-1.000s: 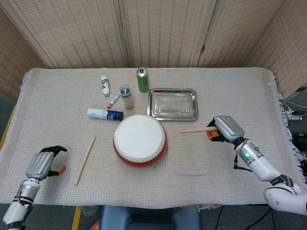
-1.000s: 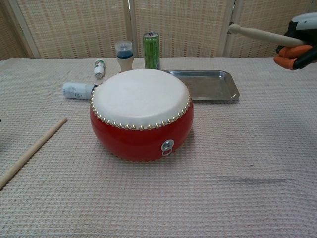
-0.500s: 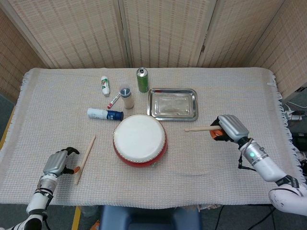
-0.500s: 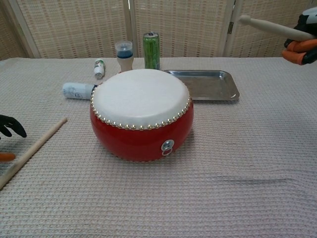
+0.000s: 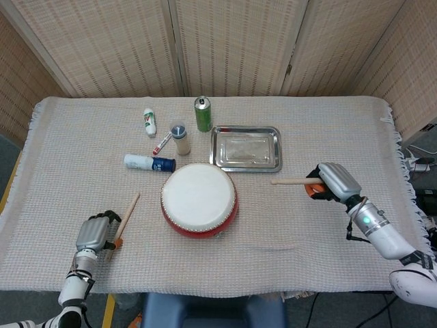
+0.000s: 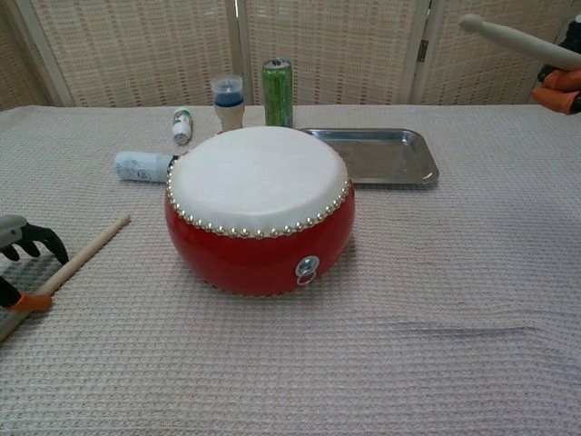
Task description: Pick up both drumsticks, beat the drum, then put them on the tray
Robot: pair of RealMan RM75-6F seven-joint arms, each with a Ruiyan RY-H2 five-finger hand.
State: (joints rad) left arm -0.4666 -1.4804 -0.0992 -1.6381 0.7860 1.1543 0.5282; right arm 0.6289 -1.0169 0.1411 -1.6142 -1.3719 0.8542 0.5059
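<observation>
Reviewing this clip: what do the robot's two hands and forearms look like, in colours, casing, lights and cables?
Both hands have silver-grey shells on the back, black fingers and orange pads: the left hand and the right hand match. Each forearm is a glossy white tube with a dark band at the wrist. The right forearm carries a small green light and a thin black cable alongside it.

In the chest view the right hand (image 6: 565, 77) is cut off by the right edge, and the left hand (image 6: 20, 263) by the left edge. The labels on the tubes (image 5: 149, 162) are too small to read.
</observation>
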